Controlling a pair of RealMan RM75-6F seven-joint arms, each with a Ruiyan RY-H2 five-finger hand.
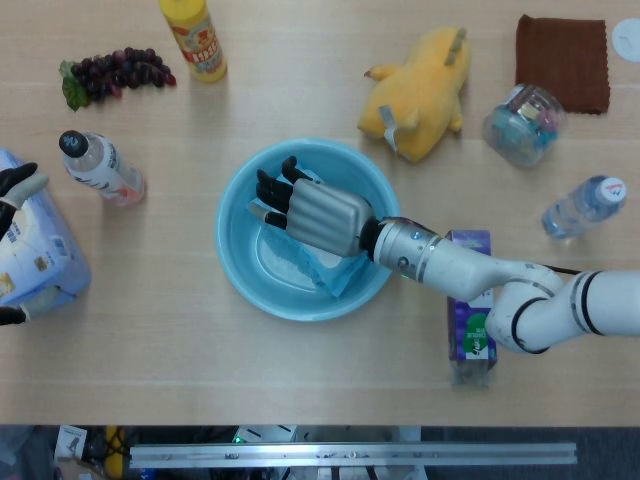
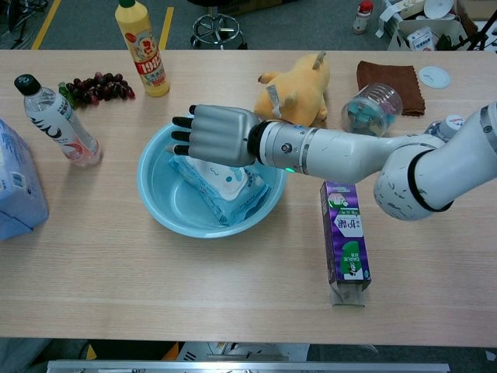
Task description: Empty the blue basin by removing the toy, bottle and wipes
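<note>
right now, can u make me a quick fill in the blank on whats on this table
1. The right hand hovers over the wipes pack lying inside the blue ____.
2. The yellow plush toy lies on the table, ____ the basin.
3. The purple carton lies on the table ____ the right arm.
4. The grapes lie beside the ____ bottle.

Missing words: basin; outside; under; yellow

The head view looks straight down on the surface (image 1: 300, 370) from fairly near; the chest view faces 12 o'clock, lower and slanted. Both share the blue basin (image 1: 232, 235) (image 2: 159, 208) at centre.
</note>
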